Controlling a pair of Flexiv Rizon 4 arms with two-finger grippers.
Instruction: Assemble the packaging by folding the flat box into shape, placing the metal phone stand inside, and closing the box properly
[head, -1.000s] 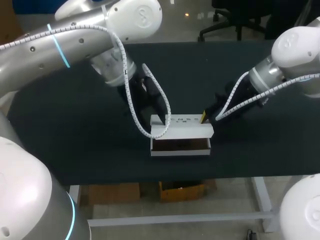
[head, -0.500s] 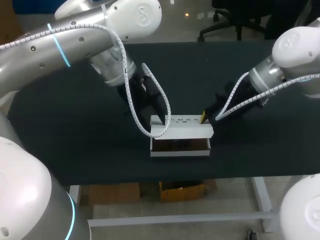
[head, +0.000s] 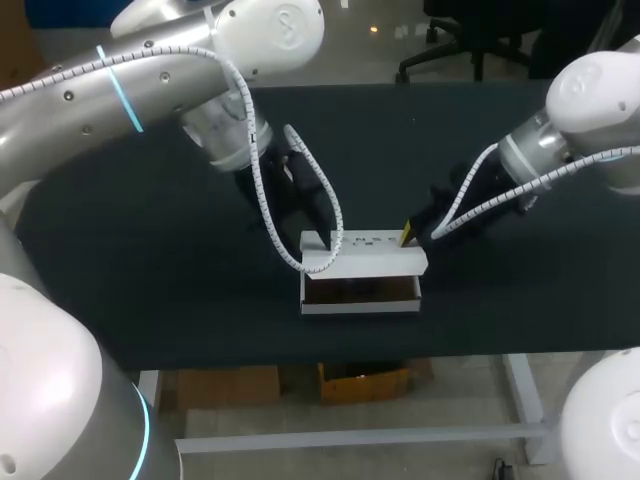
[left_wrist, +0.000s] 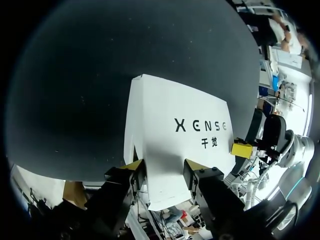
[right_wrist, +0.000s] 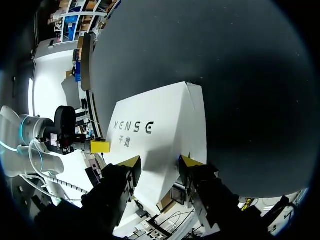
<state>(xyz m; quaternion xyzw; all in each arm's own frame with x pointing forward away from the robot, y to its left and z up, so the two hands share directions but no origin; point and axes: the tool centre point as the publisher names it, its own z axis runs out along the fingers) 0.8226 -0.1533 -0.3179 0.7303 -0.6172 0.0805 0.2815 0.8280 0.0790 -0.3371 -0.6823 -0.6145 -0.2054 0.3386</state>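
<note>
Nothing has shifted visibly since the earlier frames: both arms, both grippers and the box hold the same positions.

1. Box. The white box (head: 360, 305) sits on the black table (head: 150, 260), toward 6 o'clock from the table's middle. Its lid (head: 372, 255) is raised and tilted back toward 12 o'clock, with its printed face upward. The opening under the lid faces 6 o'clock. The interior is dark and its contents cannot be made out.

2. Left gripper. The left gripper (left_wrist: 164, 167) is at the lid's 10 o'clock corner, on an arm entering from 9 o'clock. Its fingers (left_wrist: 131, 166) stand moderately apart and grip nothing. In the left wrist view, the lid's white face shows through the gap and extends ahead of the tips. Whether the tips press on the lid cannot be determined.

3. Right gripper. The right gripper (right_wrist: 161, 162) is at the lid's 2 o'clock corner, on an arm entering from 3 o'clock. Its fingers (right_wrist: 192, 162) are likewise moderately apart with nothing clamped between them, and the lid's face shows through the gap. Contact with the lid cannot be determined.

4. Cross-view check. Each wrist view shows the other gripper's yellow tip at the far end of the lid.
</note>
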